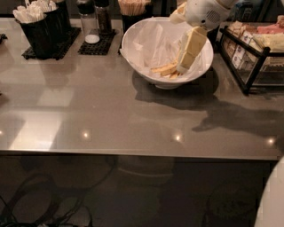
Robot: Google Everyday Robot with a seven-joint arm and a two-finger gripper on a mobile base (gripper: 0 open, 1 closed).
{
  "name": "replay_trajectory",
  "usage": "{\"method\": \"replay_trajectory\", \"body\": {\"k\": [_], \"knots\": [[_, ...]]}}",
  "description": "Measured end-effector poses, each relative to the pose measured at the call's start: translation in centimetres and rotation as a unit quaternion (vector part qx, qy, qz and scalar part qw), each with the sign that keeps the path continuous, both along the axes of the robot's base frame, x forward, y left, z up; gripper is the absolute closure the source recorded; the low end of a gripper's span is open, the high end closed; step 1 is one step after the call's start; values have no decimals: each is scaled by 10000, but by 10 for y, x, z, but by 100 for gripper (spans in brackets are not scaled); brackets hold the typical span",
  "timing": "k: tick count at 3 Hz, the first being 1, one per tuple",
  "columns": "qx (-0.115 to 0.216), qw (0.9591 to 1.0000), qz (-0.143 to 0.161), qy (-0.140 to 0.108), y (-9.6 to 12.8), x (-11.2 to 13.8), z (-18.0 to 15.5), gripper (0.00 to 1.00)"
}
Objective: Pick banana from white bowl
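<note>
The white bowl [133,48] stands at the back middle of the grey counter, lined with crinkled white paper. The yellow banana [163,69] lies at the bottom of the bowl, toward the front; only part of it shows. My gripper [184,66] reaches out above the bowl from the upper right, its cream tip above the banana's right end. The white wrist [204,13] hangs over the bowl's far right rim. The gripper hides the banana's right end.
A black caddy with white utensils [37,29] stands at the back left. Shakers on a black mat [95,31] stand left of the bowl, a cup of wooden sticks [133,8] at its back left. A black wire rack of packets [255,51] stands at the right.
</note>
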State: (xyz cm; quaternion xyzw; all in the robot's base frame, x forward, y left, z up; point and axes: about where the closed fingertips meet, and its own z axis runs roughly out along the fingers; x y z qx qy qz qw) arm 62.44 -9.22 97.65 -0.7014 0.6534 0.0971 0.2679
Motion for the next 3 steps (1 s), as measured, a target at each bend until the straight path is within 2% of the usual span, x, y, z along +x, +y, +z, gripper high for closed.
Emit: {"method": "replay_trajectory", "body": {"k": [1, 2, 3], "knots": [[-36, 9998, 40, 173, 5, 12, -30, 0], [-181, 9994, 121, 266, 17, 32, -47, 0], [-157, 9995, 115, 237, 20, 36, -48, 16]]}}
